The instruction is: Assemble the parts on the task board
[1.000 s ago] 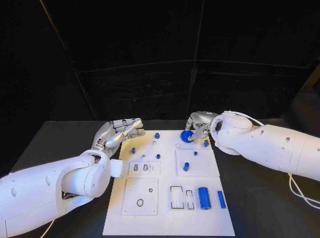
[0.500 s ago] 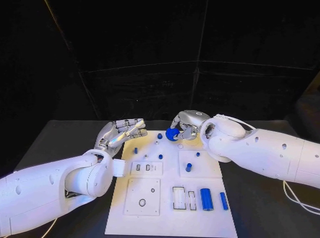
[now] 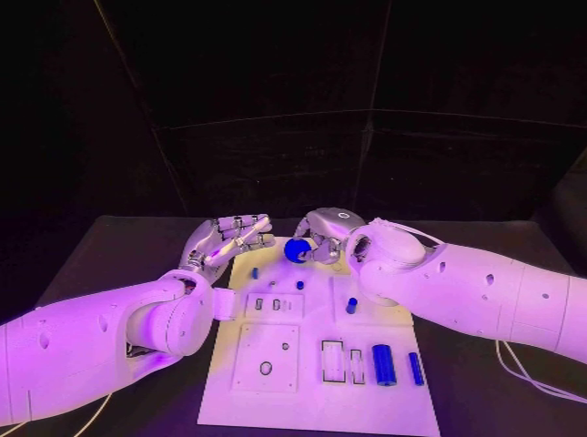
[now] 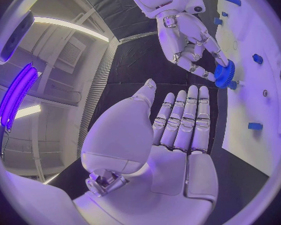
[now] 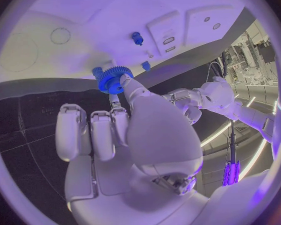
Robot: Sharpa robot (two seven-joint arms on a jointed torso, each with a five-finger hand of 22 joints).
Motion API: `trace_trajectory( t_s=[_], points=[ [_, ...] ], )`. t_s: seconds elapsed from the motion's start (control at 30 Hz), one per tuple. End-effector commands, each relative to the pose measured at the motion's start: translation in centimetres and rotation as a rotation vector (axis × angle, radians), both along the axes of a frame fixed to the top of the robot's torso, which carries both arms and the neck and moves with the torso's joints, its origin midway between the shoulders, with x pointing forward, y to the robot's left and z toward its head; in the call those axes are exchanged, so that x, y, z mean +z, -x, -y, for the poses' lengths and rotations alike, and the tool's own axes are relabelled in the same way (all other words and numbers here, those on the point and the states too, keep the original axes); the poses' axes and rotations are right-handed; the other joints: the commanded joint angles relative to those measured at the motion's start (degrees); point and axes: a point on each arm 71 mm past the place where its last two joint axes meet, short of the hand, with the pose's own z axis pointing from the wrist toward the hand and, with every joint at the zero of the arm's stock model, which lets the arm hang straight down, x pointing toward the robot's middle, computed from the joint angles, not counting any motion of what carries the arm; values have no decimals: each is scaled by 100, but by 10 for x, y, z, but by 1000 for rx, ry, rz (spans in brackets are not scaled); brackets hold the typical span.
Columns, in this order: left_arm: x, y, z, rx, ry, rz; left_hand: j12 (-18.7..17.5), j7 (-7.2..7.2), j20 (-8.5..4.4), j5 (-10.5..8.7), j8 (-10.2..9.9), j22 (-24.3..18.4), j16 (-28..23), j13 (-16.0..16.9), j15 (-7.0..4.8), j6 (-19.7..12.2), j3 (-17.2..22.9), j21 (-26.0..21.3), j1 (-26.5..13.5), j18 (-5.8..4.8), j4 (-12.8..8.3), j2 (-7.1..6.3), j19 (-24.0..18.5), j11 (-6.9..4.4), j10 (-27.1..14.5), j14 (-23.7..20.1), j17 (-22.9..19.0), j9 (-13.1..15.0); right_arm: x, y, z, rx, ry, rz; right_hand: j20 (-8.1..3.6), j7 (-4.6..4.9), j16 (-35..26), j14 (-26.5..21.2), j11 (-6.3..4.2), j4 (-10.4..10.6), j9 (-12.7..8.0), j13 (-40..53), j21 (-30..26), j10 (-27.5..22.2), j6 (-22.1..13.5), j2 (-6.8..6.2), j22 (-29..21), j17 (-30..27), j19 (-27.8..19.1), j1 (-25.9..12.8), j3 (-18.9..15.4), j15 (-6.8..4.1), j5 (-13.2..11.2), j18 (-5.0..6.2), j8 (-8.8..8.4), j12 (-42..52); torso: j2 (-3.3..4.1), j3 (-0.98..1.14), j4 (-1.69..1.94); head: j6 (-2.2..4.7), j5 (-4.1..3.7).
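Nearest the robot, loose blue parts (image 3: 384,364) lie on the task board (image 3: 319,401), clear of both hands. Further out, the left hand (image 3: 227,238) hovers at the board's far left edge, fingers straight, together, holding nothing. At the far end the right hand (image 3: 322,238) pinches a blue gear (image 3: 298,249) just above the board. Risk: the fingertip grip is shallow; a tilted gear could jam on its peg or drop and roll.
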Motion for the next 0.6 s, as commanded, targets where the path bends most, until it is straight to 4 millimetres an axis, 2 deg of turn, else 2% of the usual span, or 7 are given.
trace_trajectory(
  t_s=[0.03,0.13,0.23,0.37,0.5,0.6],
  points=[
    [3,0,0,10,-1,25,-17,144,9,-25,-28,-6,-30,-3,-8,2,2,-39,-36,35,-43,9,40,13,36,52,5,-2,-2,-2,-4,2,22,11,9,-118,0,365,31,22,24,324,30,-6,531,17,123,366,20,-50,49,-4,11,-101,-30,-26,2,6,-4,-24,28],
    [3,0,-1,13,-2,26,-17,144,9,-25,-28,-6,-30,-3,-8,2,2,-39,-36,35,-43,9,40,13,36,52,5,-2,-4,-3,-8,5,32,4,12,-114,-1,365,34,15,22,318,29,-10,528,5,122,364,18,-70,70,-2,9,-101,-49,-37,-1,9,-4,-30,36],
    [3,0,-1,14,-3,26,-17,144,9,-25,-28,-6,-30,-3,-8,2,2,-39,-36,35,-43,9,40,13,36,52,5,-2,-6,-5,-10,3,42,-3,15,-107,-4,364,40,8,21,313,28,-13,525,-13,119,359,16,-100,93,3,-1,-100,-74,-47,-1,3,2,-45,30],
    [3,0,-1,15,-3,26,-17,144,9,-25,-28,-6,-30,-3,-8,2,2,-39,-36,35,-43,9,40,13,36,52,5,-2,-8,-7,-11,-2,50,-7,22,-94,-12,361,50,-2,16,266,29,-43,506,-41,123,346,17,-146,126,11,-20,-101,-121,-101,3,7,-8,-52,56],
    [3,0,-1,13,-3,25,-16,142,7,-25,-27,-8,-31,-2,-11,9,0,-39,-39,35,-46,10,53,12,43,63,7,-1,-11,-10,-13,-8,66,-17,39,-57,-17,359,80,-15,3,199,27,-88,434,-105,119,340,12,-230,163,34,-75,-100,-216,-182,-1,8,-19,-72,60],
    [3,0,-1,12,-2,24,-16,142,7,-25,-27,-9,-31,-2,-11,10,0,-40,-40,35,-47,10,54,11,44,65,7,-1,-13,-11,-14,-9,80,-30,55,-30,-22,357,104,-9,-3,157,22,-116,384,-164,108,331,3,-309,156,53,-90,-98,-278,-232,-1,7,-13,-79,53]
  ],
)
